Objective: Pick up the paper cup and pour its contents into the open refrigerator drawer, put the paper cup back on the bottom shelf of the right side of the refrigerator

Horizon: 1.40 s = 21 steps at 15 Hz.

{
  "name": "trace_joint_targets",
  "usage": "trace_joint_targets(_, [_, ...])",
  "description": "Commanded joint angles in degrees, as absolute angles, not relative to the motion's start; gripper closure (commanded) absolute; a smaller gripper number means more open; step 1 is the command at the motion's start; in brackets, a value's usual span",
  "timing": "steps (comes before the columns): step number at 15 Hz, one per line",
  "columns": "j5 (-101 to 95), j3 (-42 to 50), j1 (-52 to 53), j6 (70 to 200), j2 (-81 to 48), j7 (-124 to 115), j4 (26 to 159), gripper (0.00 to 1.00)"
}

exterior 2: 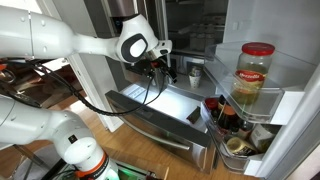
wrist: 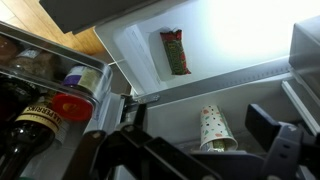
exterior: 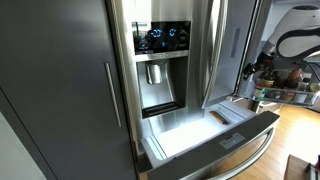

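Observation:
The paper cup (wrist: pixel 212 128), white with coloured spots, stands on a low shelf inside the refrigerator (exterior: pixel 160 40); in an exterior view it is a small pale shape (exterior 2: pixel 195 75). My gripper (wrist: pixel 197 140) is open, with a dark finger on either side of the cup and not touching it. It also shows in an exterior view (exterior 2: pixel 165 68), reaching into the right side of the fridge. The refrigerator drawer (exterior: pixel 232 140) is pulled out, showing its white interior in both exterior views (exterior 2: pixel 150 102) and in the wrist view (wrist: pixel 240 30).
A red and green packet (wrist: pixel 175 52) lies in the drawer. The open right door holds a large red-lidded jar (exterior 2: pixel 255 75) and several bottles (exterior 2: pixel 225 118), and bottles (wrist: pixel 45 110) crowd the wrist view's left. Dark cabinet panels (exterior: pixel 50 80) stand beside the fridge.

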<state>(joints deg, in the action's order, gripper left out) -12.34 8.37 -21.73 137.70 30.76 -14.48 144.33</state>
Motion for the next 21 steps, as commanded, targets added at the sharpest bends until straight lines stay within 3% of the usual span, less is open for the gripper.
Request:
trace_joint_targets(1, [-13.36,7.87,-23.26,139.43,28.59,-16.4,143.07,0.0])
trace_joint_targets(6, [-11.62,11.03,-23.69,146.61,19.87,-14.84,137.73,0.0])
trace_joint_targets(21, [0.54,14.71,-19.01,147.62,-4.09,-10.63,119.45,0.0])
